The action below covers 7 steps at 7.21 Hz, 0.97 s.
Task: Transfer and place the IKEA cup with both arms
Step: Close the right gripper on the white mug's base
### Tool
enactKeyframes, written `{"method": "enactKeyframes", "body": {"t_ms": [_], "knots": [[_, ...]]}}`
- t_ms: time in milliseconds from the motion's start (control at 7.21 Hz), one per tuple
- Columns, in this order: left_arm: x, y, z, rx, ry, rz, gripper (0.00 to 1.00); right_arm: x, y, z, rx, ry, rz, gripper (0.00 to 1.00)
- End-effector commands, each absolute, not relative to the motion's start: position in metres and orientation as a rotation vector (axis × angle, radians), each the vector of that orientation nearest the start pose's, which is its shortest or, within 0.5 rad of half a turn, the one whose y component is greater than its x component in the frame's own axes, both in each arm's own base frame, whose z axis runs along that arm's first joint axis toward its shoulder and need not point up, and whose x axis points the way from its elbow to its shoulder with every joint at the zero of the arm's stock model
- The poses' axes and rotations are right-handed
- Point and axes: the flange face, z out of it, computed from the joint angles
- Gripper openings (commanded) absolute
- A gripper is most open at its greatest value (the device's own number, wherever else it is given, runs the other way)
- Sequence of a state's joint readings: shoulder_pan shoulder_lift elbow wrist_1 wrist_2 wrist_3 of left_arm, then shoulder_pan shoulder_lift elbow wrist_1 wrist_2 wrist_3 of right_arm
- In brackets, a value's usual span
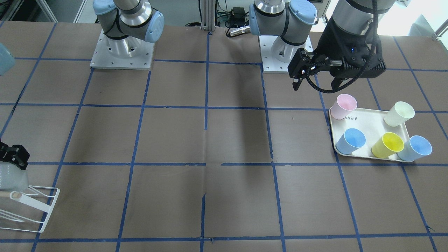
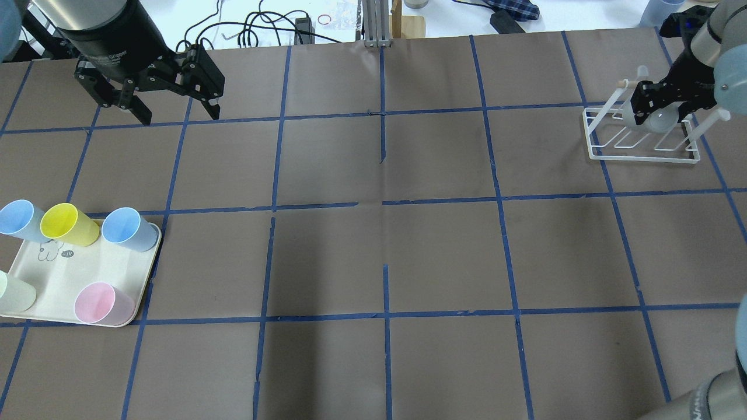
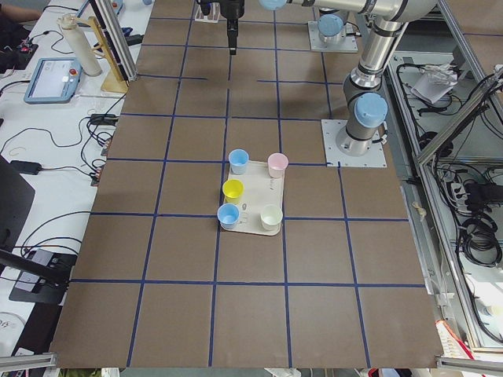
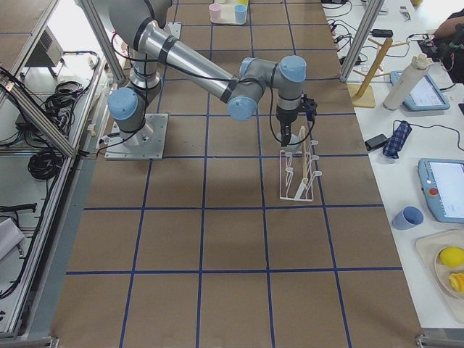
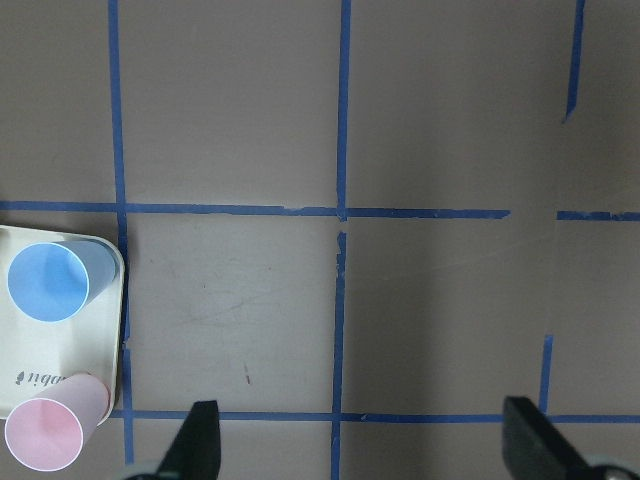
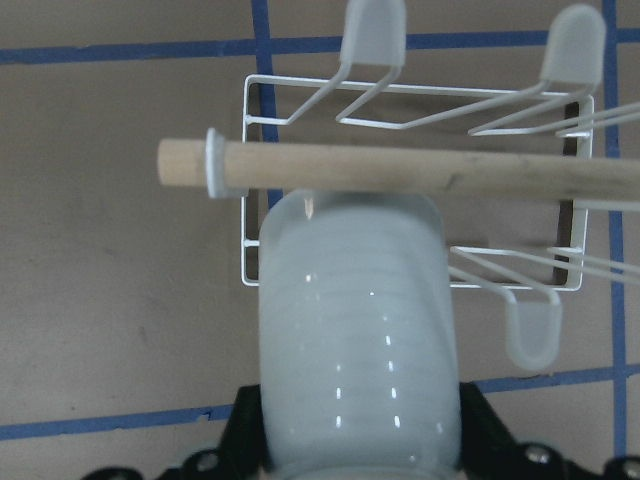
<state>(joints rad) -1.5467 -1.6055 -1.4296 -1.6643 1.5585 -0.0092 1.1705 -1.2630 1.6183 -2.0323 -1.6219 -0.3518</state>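
The pale grey IKEA cup (image 6: 355, 350) is held in my right gripper (image 2: 659, 108), which is shut on it. The cup is held up over the base of the white wire rack (image 2: 642, 155), its far end under the rack's wooden bar (image 6: 400, 170). In the front-facing view the cup (image 1: 12, 176) and the right gripper (image 1: 12, 155) sit at the left edge. My left gripper (image 2: 178, 116) is open and empty above the table, beyond the tray (image 2: 76, 274). It also shows in the front-facing view (image 1: 315, 85).
The cream tray (image 1: 371, 122) holds a pink cup (image 2: 102, 303), a yellow cup (image 2: 67, 224), two light blue cups (image 2: 128, 228) and a cream-white cup (image 1: 399, 113). The rack (image 1: 45, 210) stands near the table's far right corner.
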Motion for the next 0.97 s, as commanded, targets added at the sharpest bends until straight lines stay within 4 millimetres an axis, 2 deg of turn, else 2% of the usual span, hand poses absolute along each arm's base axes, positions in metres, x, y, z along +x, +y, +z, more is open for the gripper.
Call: {"method": "enactKeyframes", "body": {"t_ms": [0, 277, 416, 693, 832], "knots": [[-0.122, -0.509, 0.532, -0.053, 3.153, -0.024, 1.0, -0.107, -0.583, 0.378, 0.078, 3.205, -0.063, 0.37], [-0.121, -0.509, 0.532, -0.048, 3.155, -0.024, 1.0, -0.091, -0.554, 0.404, 0.075, 3.152, 0.035, 0.37], [-0.122, -0.509, 0.532, -0.043, 3.155, -0.024, 1.0, -0.077, -0.54, 0.411, 0.076, 3.059, 0.097, 0.37], [-0.123, -0.51, 0.532, -0.051, 3.191, -0.023, 1.0, -0.049, -0.523, 0.412, 0.083, 2.854, 0.182, 0.37], [-0.105, -0.514, 0.533, -0.128, 3.253, -0.022, 1.0, -0.038, -0.515, 0.41, 0.107, 2.753, 0.235, 0.37]]}}
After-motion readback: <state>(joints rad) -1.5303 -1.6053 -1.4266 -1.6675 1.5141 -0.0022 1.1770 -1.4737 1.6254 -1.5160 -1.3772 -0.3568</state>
